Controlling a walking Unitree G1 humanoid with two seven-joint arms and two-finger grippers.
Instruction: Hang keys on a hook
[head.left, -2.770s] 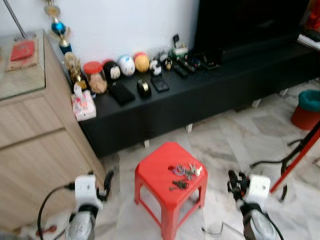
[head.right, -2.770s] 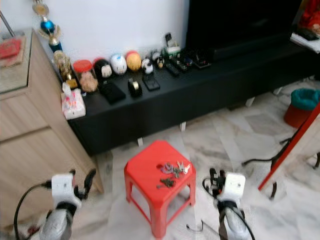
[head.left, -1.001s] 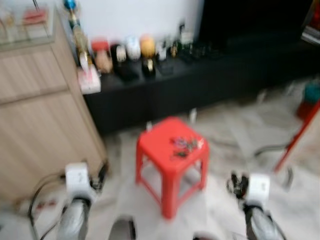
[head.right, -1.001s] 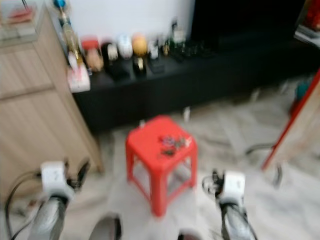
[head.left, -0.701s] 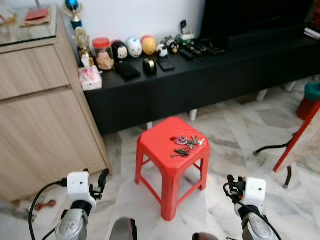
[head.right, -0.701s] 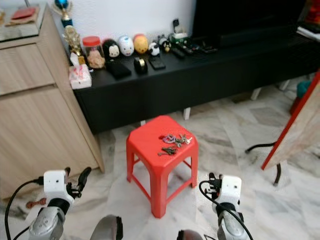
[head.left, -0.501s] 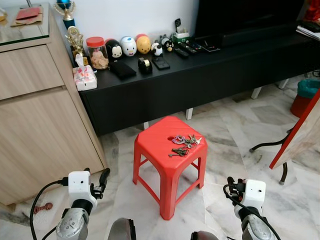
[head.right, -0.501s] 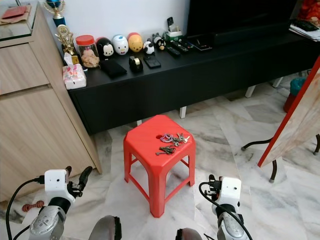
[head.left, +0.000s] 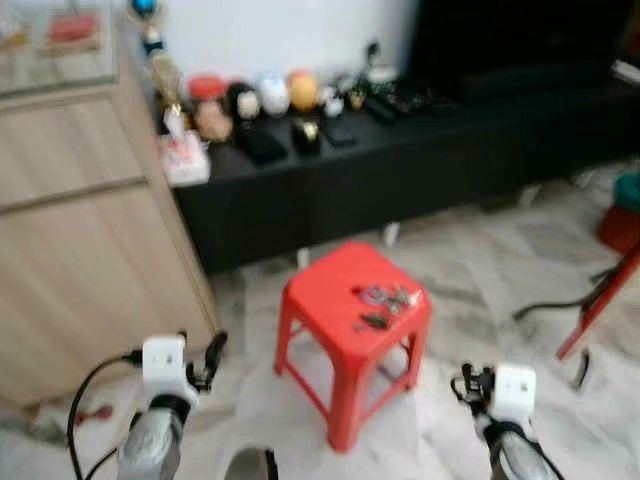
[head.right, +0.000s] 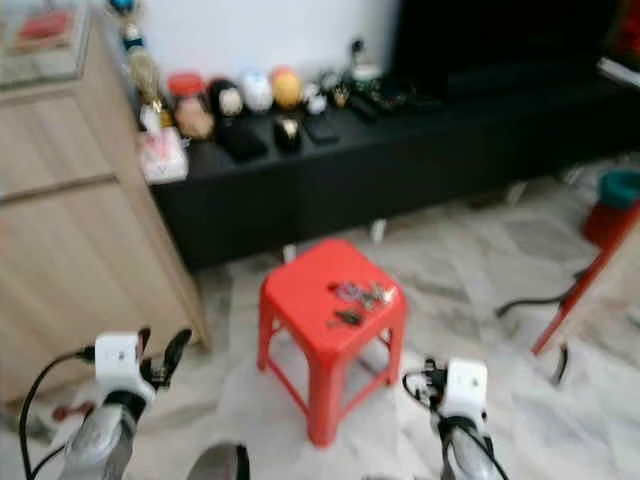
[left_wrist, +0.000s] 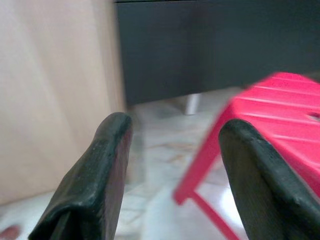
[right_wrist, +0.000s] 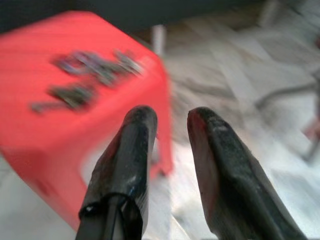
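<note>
You will find no legible text, label, brand, number or sign here. The items along the black bench (head.left: 420, 150) and the packet (head.left: 186, 160) at its end are too blurred to read.

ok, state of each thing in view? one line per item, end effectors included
keys: two bunches lying loose on the stool, not picked up
red stool: upright on the floor before the black cabinet
left end effector: open, empty, low beside the stool
right end effector: fingers slightly apart, empty, near the stool's corner
</note>
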